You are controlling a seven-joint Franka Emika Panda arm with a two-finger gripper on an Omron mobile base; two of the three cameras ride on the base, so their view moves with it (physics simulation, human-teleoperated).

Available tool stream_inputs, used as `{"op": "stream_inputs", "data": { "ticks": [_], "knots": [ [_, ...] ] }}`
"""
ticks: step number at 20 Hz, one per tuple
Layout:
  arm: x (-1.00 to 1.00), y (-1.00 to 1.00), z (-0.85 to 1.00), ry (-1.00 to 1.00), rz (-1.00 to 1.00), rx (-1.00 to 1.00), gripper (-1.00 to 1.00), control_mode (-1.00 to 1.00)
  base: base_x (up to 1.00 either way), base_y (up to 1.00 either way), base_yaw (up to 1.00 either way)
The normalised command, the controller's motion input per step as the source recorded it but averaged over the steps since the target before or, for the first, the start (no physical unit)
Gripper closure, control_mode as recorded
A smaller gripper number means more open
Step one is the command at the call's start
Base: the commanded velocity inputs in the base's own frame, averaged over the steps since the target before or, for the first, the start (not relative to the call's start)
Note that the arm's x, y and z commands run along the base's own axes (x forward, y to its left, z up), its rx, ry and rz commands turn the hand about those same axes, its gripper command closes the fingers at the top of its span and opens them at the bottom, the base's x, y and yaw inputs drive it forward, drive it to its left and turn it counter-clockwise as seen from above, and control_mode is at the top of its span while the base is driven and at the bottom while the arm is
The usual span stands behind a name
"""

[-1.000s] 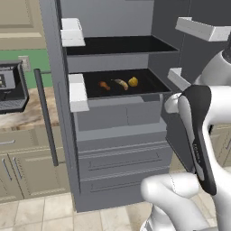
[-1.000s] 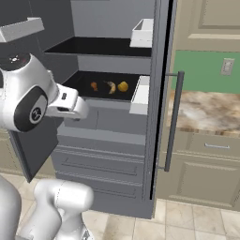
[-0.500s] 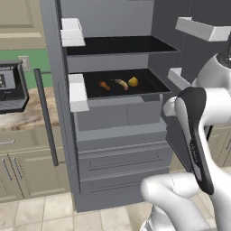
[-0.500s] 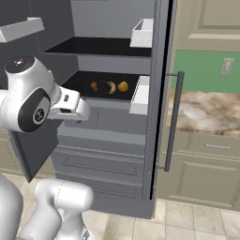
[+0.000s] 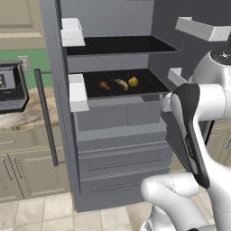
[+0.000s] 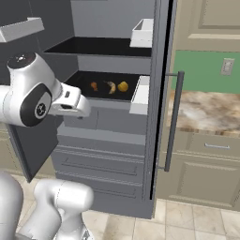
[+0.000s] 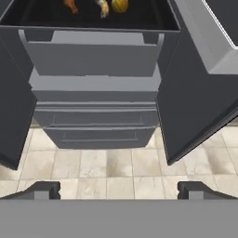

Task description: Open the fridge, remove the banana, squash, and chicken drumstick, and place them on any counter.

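The grey fridge (image 5: 117, 131) stands with both upper doors swung open. On its lower dark shelf lie the brown chicken drumstick (image 5: 104, 85), the curved banana (image 5: 120, 83) and the round yellow squash (image 5: 133, 81), side by side. From the left they appear as drumstick (image 6: 94, 86), banana (image 6: 111, 87) and squash (image 6: 123, 86). My gripper (image 7: 119, 190) is open and empty, its fingertips (image 7: 44, 189) wide apart. It hangs in front of the fridge (image 7: 93, 60), below shelf height, looking down at the drawers. The squash (image 7: 119, 5) sits at the hand view's top edge.
The open fridge doors, with white bins (image 5: 77, 92) (image 6: 140, 93), flank the arm on both sides. The beige stone counter (image 5: 27, 117) with a dark appliance (image 5: 9, 88) lies left of the fridge; another counter stretch (image 6: 206, 110) lies right. Tiled floor (image 7: 116, 162) is below.
My hand has risen very slightly in front of the fridge. The gripper stays open, and the three foods have not moved.
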Motion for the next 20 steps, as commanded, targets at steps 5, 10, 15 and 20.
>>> {"op": "stream_inputs", "data": {
  "ticks": [5, 10, 15, 20],
  "knots": [
    [0.0, 0.0, 0.0, 0.0, 0.0, 0.0, -1.0, 1.0, 0.49, 0.0, 0.0],
    [0.0, 0.0, 0.0, 0.0, 0.0, 0.0, -1.0, 1.0, 0.56, 0.0, 0.0],
    [0.0, 0.0, 0.0, 0.0, 0.0, 0.0, -1.0, 1.0, 0.66, 0.0, -0.01],
    [0.0, 0.0, 0.0, 0.0, 0.0, 0.0, -1.0, 1.0, 0.73, 0.0, -0.03]
  ]
}}
